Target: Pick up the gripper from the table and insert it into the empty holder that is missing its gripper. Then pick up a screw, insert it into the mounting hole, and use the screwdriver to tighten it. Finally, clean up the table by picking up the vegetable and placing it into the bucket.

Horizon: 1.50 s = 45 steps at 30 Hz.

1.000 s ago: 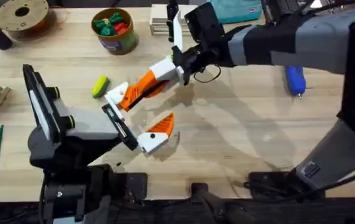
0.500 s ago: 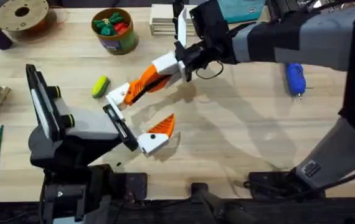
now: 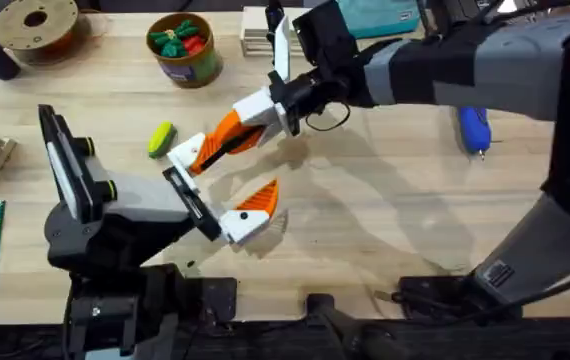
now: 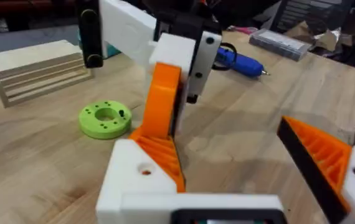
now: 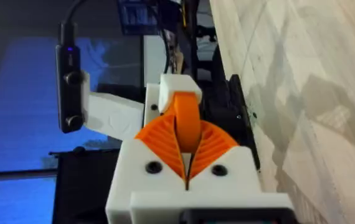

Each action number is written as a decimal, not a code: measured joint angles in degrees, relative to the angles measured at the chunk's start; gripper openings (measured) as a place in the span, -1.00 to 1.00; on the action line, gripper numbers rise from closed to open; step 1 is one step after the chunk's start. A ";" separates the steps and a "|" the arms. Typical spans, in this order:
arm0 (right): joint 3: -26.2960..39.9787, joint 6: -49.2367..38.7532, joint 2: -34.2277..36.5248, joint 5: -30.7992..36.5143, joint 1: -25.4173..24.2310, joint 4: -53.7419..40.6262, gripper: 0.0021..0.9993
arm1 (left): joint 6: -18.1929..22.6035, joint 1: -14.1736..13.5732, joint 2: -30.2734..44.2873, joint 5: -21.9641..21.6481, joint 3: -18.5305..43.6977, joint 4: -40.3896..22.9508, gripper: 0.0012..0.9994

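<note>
Tool pads of the right tool [image 3: 227,137] are pinched on the gripper [image 3: 210,152], seemingly pressed into the holder [image 3: 187,150] just right of the vegetable [image 3: 160,139]; the left tool [image 3: 220,190] is spread, grasping nothing, so insertion is allowed.

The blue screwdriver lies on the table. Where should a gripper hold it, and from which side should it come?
Probably the fat barrel of the screwdriver, near its middle, coming straight down from above. It lies flat on the table, so the fingers can close across its width. The thin metal tip looks too slender for a firm hold.
</note>
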 joint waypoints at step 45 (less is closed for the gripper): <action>-2.46 -0.09 -5.82 10.46 0.70 -3.16 -0.99 | -1.91 -0.03 0.31 0.13 0.00 0.02 0.97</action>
